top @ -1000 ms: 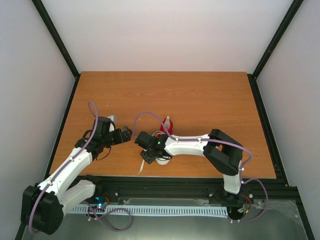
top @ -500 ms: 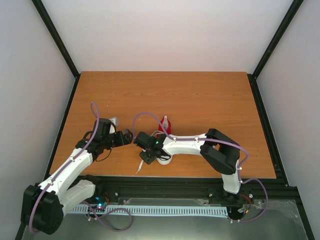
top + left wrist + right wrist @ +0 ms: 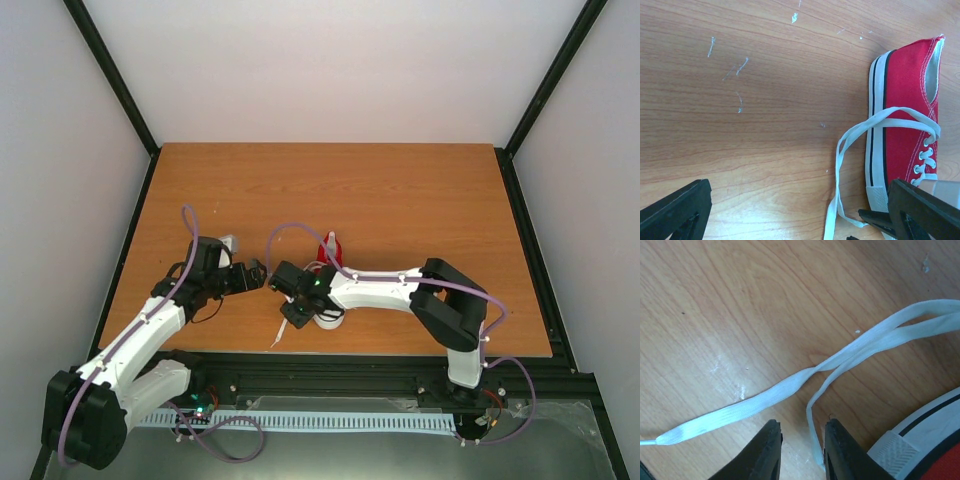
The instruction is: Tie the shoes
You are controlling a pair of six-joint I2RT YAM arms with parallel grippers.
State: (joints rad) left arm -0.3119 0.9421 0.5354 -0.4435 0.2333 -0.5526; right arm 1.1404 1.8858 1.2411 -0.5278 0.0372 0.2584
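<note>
The table [image 3: 350, 180] carries one red sneaker [image 3: 329, 249]. It sits close to the near edge, roughly midway along it, with its white toe cap toward that edge and its heel toward the far edge. The right arm crosses above it in the top view and hides most of it.

The white laces [image 3: 790, 385] are untied. Two strands leave the eyelets, cross once on the wood, and run toward the near edge. One loose end lies flat on the table.

Left gripper [image 3: 256, 272]: jaws fully spread and holding nothing. It hangs over bare wood on the left-edge side of the sneaker, apart from it.

Right gripper [image 3: 802, 440]: the fingers stand a narrow gap apart, just beside the toe cap. The thinner lace strand runs down into this gap. Contact between the fingers and the strand cannot be confirmed.
</note>
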